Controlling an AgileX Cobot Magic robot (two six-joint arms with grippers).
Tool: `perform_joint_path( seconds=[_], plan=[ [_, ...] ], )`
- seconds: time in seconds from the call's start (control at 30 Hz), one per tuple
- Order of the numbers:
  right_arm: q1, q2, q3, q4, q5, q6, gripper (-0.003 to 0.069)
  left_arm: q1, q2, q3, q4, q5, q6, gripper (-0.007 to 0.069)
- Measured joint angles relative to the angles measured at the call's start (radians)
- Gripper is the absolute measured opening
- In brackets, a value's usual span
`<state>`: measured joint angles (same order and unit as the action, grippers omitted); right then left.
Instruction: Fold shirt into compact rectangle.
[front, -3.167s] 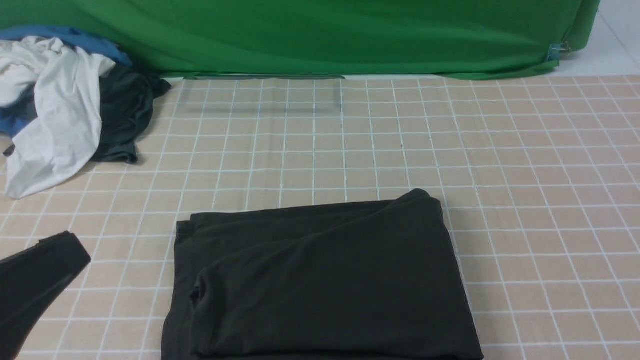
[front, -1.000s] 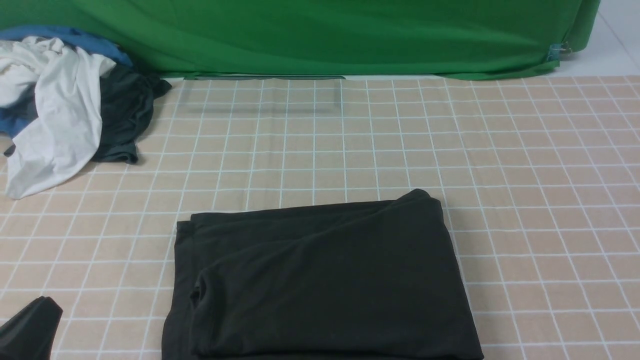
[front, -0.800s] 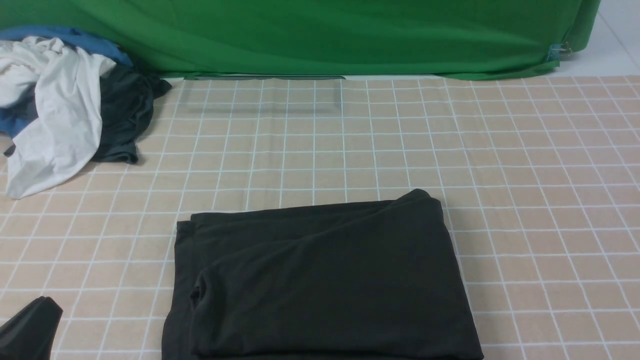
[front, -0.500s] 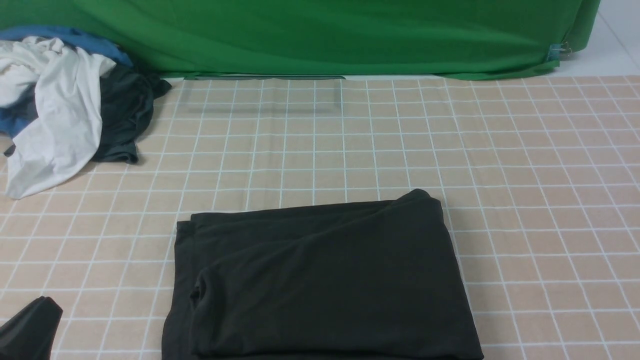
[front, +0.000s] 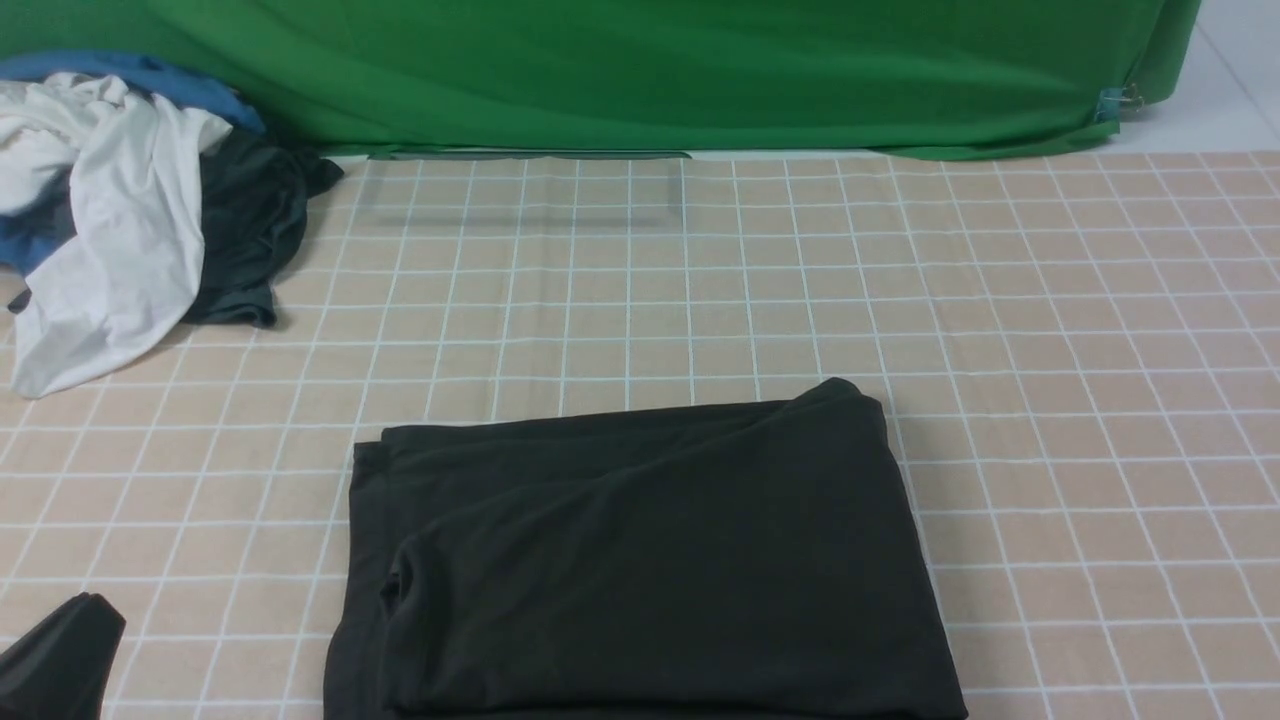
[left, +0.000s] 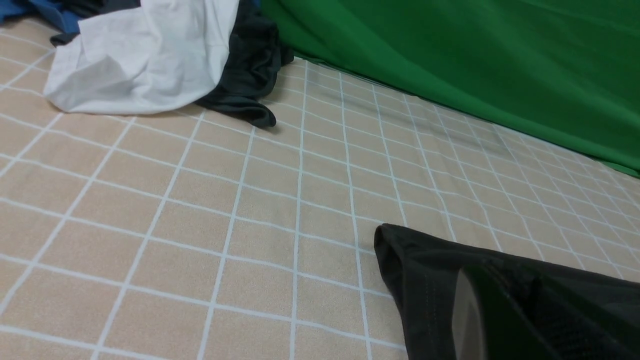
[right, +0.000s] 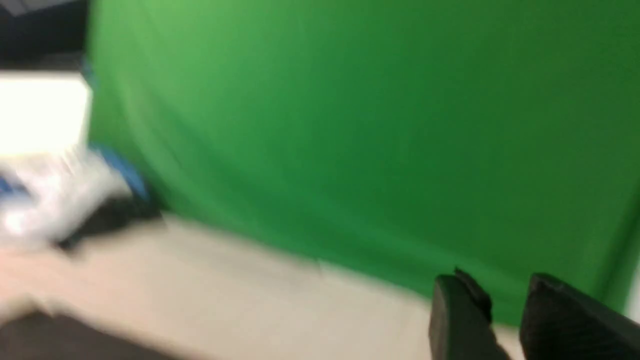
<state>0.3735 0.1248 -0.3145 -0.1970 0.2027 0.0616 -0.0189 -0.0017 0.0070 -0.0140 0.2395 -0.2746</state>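
The black shirt (front: 640, 560) lies folded into a rough rectangle at the near middle of the checked cloth (front: 1050, 400). My left gripper pokes in at the near left corner, apart from the folded body. In the left wrist view this same gripper shows, shut on nothing. My right gripper (right: 505, 295) does not show in the front view. It is open and empty, raised, and faces the green backdrop (right: 350, 125).
A pile of white (front: 110, 230), blue and dark grey (front: 245, 230) garments sits at the far left by the backdrop (front: 640, 70). A clip (front: 1108, 102) holds the backdrop at the far right. The right wrist view is blurred.
Compared with three seconds ago, my left gripper has drawn back toward the near left corner. Over the last second the front view is unchanged.
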Motion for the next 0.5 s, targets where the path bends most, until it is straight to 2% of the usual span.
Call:
perform_joint_path(
  seconds=[0.2, 0.3, 0.5],
  plan=[
    [-0.149, -0.080, 0.293, -0.001, 0.024, 0.015, 0.0237, 0.000, 0.000, 0.000, 0.000, 0.001, 0.000, 0.0013],
    [-0.231, -0.118, 0.322, 0.001, 0.058, 0.066, 0.0237, 0.000, 0.000, 0.000, 0.000, 0.003, 0.001, 0.0013],
    [-0.333, -0.125, 0.322, 0.003, 0.060, 0.079, 0.0237, 0.000, -0.001, 0.000, 0.000, 0.004, 0.001, 0.0013]
  ],
)
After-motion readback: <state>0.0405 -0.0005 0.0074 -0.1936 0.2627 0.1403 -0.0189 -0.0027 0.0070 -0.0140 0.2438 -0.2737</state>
